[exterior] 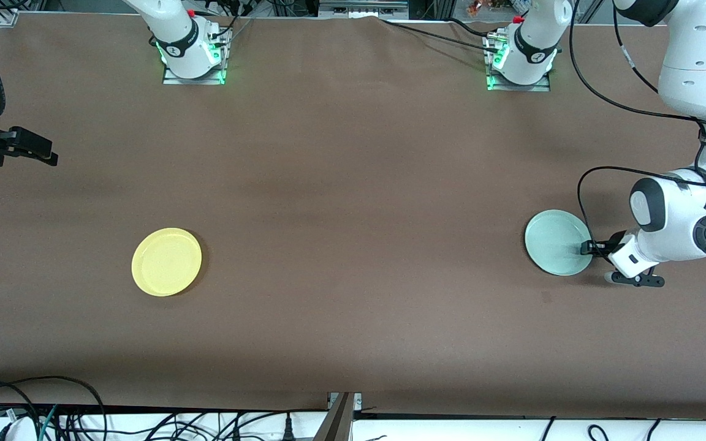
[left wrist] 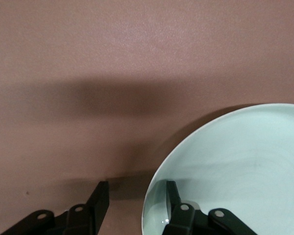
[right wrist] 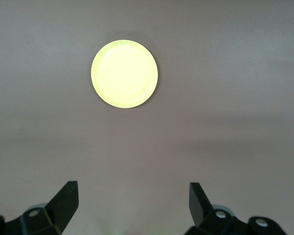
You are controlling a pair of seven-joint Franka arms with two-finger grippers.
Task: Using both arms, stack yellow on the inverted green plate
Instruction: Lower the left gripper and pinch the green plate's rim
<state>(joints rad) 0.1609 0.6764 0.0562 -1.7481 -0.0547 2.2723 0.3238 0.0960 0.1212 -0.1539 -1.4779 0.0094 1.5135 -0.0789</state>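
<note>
The yellow plate (exterior: pixel 167 261) lies flat on the table toward the right arm's end, and also shows in the right wrist view (right wrist: pixel 124 74). The pale green plate (exterior: pixel 556 241) lies flat toward the left arm's end. My left gripper (exterior: pixel 587 248) is open and low at the plate's edge. In the left wrist view (left wrist: pixel 137 190) one finger (left wrist: pixel 172 193) is over the green plate (left wrist: pixel 245 161), the other finger (left wrist: pixel 101 196) is outside it, and the rim lies between them. My right gripper (exterior: pixel 34 149) is open and empty, held high over the table's edge at its own end (right wrist: pixel 133 189).
The brown table (exterior: pixel 353 214) carries only the two plates. The arm bases (exterior: pixel 190 55) (exterior: pixel 521 61) stand along the edge farthest from the front camera. Cables (exterior: pixel 580 184) hang from the left arm near the green plate.
</note>
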